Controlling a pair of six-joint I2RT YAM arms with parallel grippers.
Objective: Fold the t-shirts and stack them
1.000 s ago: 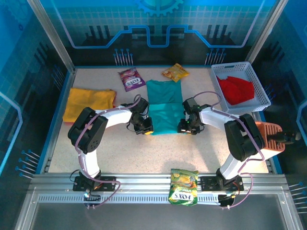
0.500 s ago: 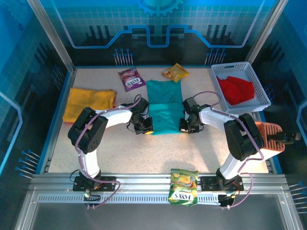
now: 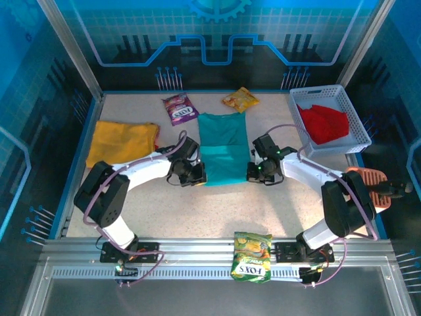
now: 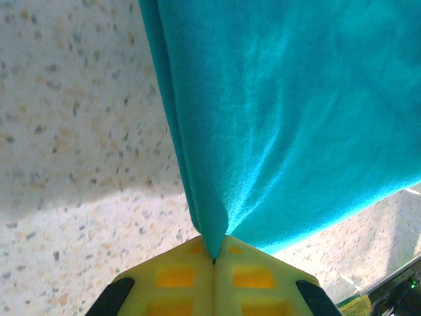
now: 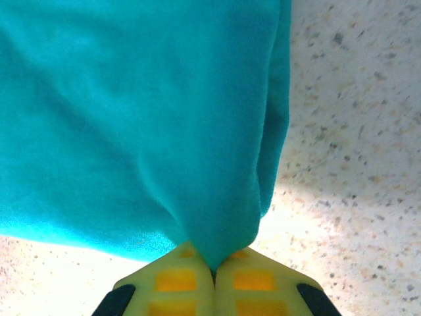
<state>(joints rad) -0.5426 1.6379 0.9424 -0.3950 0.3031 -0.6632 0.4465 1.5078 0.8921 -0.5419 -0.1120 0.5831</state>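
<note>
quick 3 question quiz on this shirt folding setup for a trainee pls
1. True or false: the left gripper and the right gripper are each shut on the teal shirt.
2. Where is the red shirt? A in the white basket; B spread on the table; C in a gripper.
3. What colour is the shirt lying left of the teal one?
Key: 1 true; 2 A; 3 yellow, the yellow shirt.

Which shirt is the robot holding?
The teal cloth t-shirt: fingers pinch its near corners. The yellow-orange cloth shirt lies untouched; the red cloth shirt sits in a white basket.
</note>
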